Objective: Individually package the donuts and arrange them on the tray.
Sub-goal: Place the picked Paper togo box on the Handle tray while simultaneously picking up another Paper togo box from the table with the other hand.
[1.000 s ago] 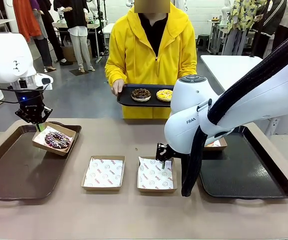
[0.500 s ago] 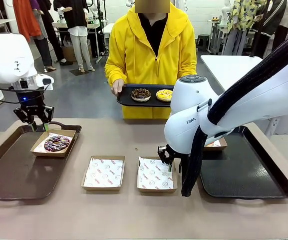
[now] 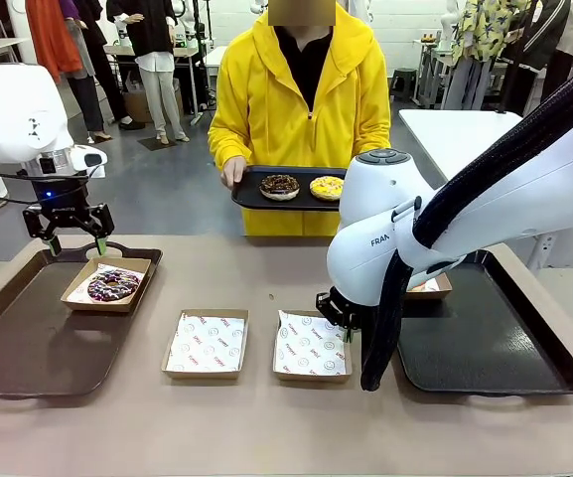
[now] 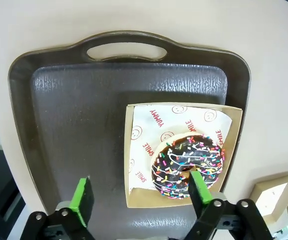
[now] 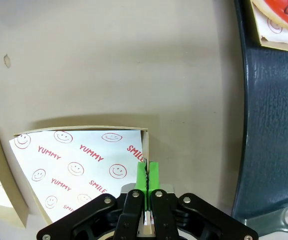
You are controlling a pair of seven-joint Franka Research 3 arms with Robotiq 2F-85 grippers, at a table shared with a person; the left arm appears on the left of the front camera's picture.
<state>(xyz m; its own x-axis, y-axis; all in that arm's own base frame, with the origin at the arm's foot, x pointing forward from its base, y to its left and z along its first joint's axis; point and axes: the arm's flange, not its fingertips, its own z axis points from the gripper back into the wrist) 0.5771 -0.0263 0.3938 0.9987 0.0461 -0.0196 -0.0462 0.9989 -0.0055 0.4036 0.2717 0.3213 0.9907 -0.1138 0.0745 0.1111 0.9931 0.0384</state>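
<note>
- Left gripper (image 3: 76, 244) spread wide, empty, above left tray (image 3: 28, 348).
- Sprinkled chocolate donut (image 3: 114, 285) lies flat, hole up, in lined box (image 3: 80, 289) at its 5 o'clock.
- Right gripper (image 5: 147, 176) pinched on empty box (image 5: 74, 165), 2 o'clock wall.

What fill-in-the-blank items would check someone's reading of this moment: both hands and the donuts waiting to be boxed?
1. The left hand hovers with its jaws ____ above the sprinkled chocolate donut.
2. The right hand is shut on the wall of an ____ paper-lined box.
3. The tray that the person holds carries ____ donuts.

Missing words: open; empty; two.
</note>
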